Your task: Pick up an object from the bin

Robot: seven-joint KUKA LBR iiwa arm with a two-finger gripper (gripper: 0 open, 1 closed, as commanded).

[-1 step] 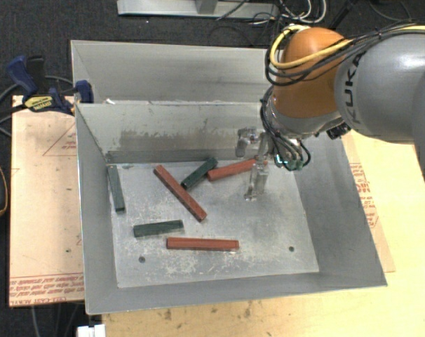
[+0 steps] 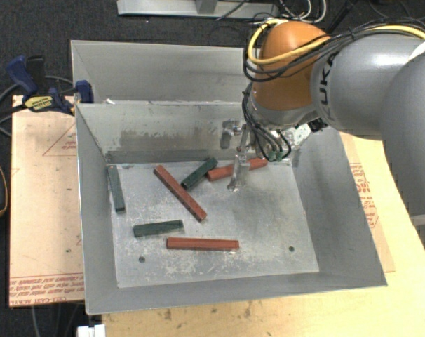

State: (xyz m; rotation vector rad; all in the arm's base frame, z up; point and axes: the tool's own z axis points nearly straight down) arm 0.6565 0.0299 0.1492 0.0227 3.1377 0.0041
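Arm [image 2: 381, 83], pincer [image 2: 234, 184] by rearmost red bar [image 2: 217, 174]

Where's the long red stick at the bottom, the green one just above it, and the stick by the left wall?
Long red-brown stick [image 2: 202, 243]: camera view, middle of its length.
Dark green stick [image 2: 158, 228]: camera view, its middle.
Grey-green stick [image 2: 116, 188] by the left wall: camera view, its middle.

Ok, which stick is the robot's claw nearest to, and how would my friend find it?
Look into the grey bin and go to its back right, where the gripper hangs. A red-brown stick lies there, crosswise, with the gripper in front of its middle. The slanted red-brown stick and the front red-brown stick lie further forward, and the dark green stick beside it is another colour.
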